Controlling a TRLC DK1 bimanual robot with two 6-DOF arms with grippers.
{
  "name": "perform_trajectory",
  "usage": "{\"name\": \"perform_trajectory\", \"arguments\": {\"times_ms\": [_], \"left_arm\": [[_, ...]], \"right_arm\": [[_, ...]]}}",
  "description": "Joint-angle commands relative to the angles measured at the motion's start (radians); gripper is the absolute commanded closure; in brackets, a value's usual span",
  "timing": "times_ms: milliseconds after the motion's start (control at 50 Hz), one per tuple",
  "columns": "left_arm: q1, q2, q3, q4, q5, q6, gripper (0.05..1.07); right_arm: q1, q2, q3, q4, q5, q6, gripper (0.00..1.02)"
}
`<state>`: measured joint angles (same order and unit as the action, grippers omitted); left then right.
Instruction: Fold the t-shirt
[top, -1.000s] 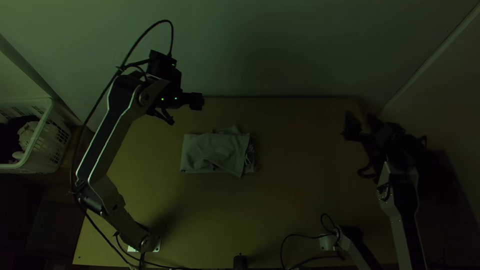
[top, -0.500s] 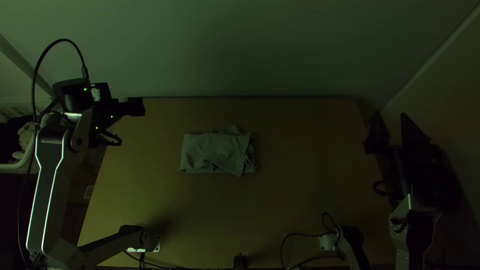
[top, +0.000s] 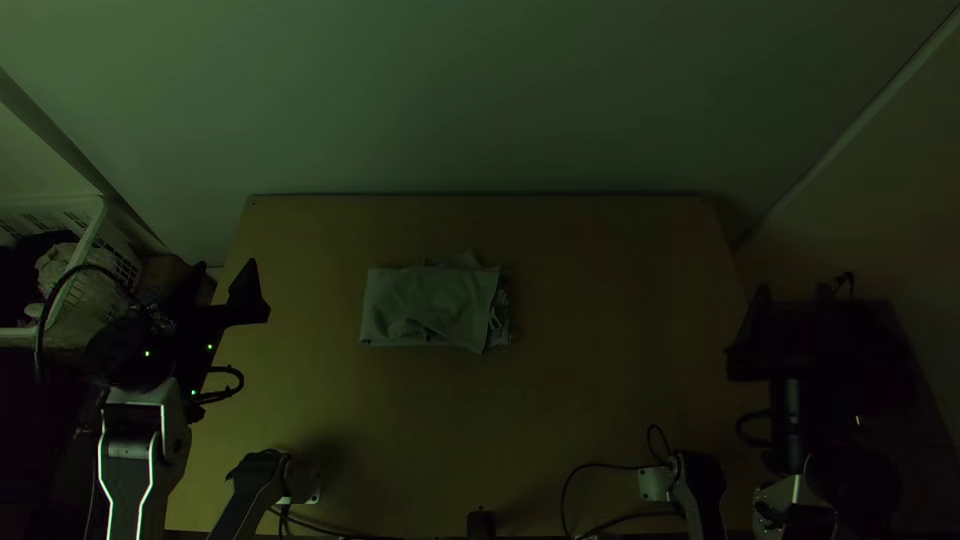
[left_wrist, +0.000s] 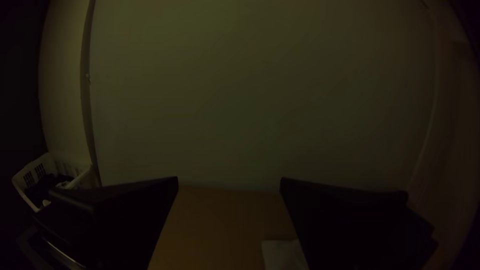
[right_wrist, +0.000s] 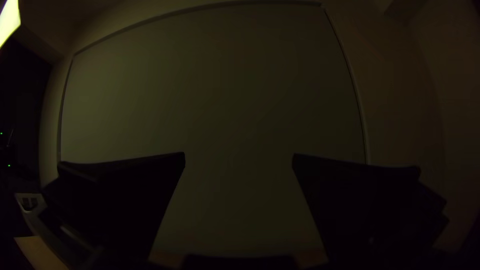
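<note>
One white basket (top: 116, 258) with cloth (top: 55, 262), left of the table (top: 600, 300)

The pale grey-green cloth t-shirt (top: 430, 305) lies folded into a compact, roughly rectangular bundle on the light wooden table (top: 600, 400), left of the middle in the top view. Its upper layer is wrinkled; a small flap pokes out along the far edge, and bunched fabric shows at the right end.
</note>
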<state>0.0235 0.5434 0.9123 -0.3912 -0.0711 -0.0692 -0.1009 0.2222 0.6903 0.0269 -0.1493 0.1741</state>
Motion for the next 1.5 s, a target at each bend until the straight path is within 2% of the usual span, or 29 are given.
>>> {"name": "perform_trajectory", "arguments": {"times_ms": [0, 100, 260, 400, 560, 740, 840, 960, 1080, 1160, 1300, 1480], "left_arm": [[0.007, -0.135, -0.118, 0.08, -0.007, 0.016, 0.1], [0.013, -0.246, -0.23, 0.138, -0.01, 0.02, 0.1], [0.013, -0.39, -0.36, 0.14, -0.021, 0.02, 0.1], [0.013, -0.546, -0.492, 0.143, -0.024, 0.048, 0.1], [0.019, -0.55, -0.573, 0.117, -0.058, 0.066, 0.1], [0.023, -0.55, -0.701, 0.216, -0.065, 0.071, 0.1], [0.019, -0.55, -0.783, 0.308, -0.061, 0.068, 0.1], [0.019, -0.55, -0.845, 0.345, -0.053, 0.074, 0.1], [0.024, -0.55, -0.874, 0.336, -0.055, 0.074, 0.1], [0.032, -0.546, -0.871, 0.311, -0.056, 0.077, 0.1], [0.055, -0.546, -0.86, 0.241, -0.055, 0.094, 0.1], [0.055, -0.546, -0.86, 0.239, -0.052, 0.094, 0.1]], "right_arm": [[-0.006, -0.07, -0.057, 0.025, 0.001, -0.002, 0.04], [-0.006, -0.127, -0.11, 0.025, 0.002, -0.001, 0.04], [-0.006, -0.224, -0.199, 0.018, 0.004, 0.002, 0.04], [-0.014, -0.227, -0.256, -0.022, 0.011, 0.013, 0.04], [-0.019, -0.228, -0.374, 0.002, 0.022, 0.022, 0.04], [-0.017, -0.228, -0.529, 0.062, 0.028, 0.03, 0.04], [-0.022, -0.228, -0.581, 0.065, 0.03, 0.025, 0.04], [-0.022, -0.228, -0.644, 0.054, 0.03, 0.024, 0.04], [-0.023, -0.228, -0.689, 0.013, 0.03, 0.031, 0.04], [-0.031, -0.228, -0.686, -0.012, 0.07, 0.056, 0.04], [-0.072, -0.225, -0.681, -0.036, 0.128, 0.031, 0.04], [-0.085, -0.225, -0.683, -0.036, 0.128, 0.024, 0.04]]}}
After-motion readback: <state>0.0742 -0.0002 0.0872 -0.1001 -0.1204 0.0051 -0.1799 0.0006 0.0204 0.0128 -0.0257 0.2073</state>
